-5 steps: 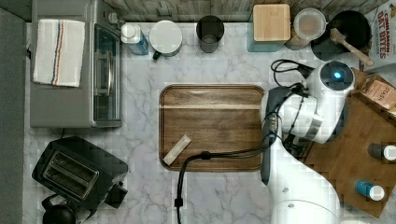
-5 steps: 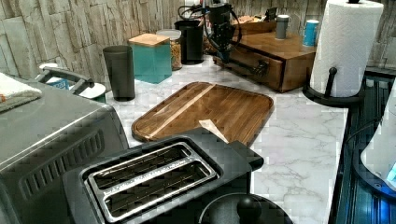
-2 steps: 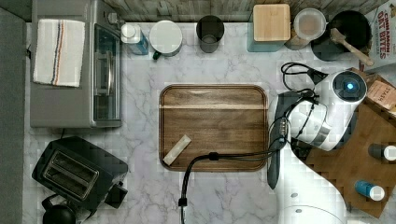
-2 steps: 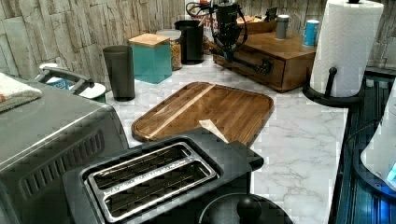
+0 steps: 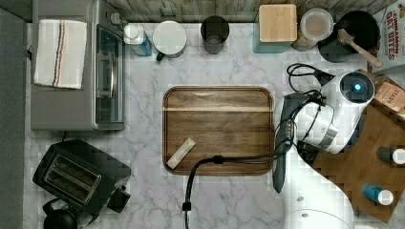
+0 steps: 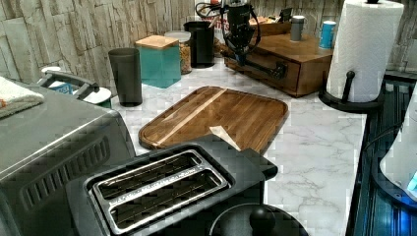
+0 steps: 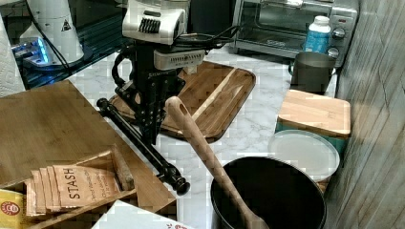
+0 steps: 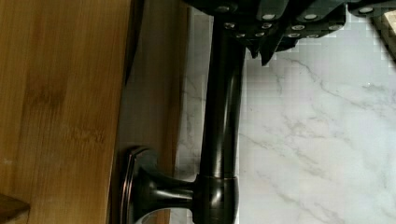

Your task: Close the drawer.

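The marble countertop (image 5: 143,157) carries the wooden drawer cabinet (image 6: 295,59), whose drawer (image 6: 268,66) looks pushed in, front nearly flush with the cabinet, directly under the gripper (image 7: 149,136). On the far side of the gripper from the cabinet lies the rounded wooden tray (image 5: 217,129), with a small pale strip (image 5: 180,153) on it. The gripper hangs over the drawer's dark bar handle (image 7: 138,140), just beside or touching it; whether its fingers are apart or together I cannot tell. A wooden spoon (image 7: 205,152) leans in a black pot (image 7: 267,195) beyond the handle's end.
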Motion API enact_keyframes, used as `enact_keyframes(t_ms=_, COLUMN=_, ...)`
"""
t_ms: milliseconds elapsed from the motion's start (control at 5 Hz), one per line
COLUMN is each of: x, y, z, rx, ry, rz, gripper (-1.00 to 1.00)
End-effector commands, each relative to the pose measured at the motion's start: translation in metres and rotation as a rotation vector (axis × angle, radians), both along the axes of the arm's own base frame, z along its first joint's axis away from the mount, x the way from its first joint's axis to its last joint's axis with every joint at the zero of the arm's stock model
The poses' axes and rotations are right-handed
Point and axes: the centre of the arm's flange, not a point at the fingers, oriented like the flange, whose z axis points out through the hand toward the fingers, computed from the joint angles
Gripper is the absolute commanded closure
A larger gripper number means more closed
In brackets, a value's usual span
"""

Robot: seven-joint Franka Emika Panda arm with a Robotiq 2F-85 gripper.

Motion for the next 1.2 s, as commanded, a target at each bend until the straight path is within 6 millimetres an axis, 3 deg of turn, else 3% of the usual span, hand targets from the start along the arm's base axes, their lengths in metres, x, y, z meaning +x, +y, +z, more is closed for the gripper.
enact_keyframes(t_ms=200, x=-0.0804, y=-0.1565, z=0.0429, rx=-0.130, ry=-0.029, rz=-0.242, gripper=1.00)
enact_keyframes(t_ms=1200, x=-0.0804, y=-0.1565, z=0.0429, rx=-0.130, ry=-0.029, rz=-0.241, gripper=1.00)
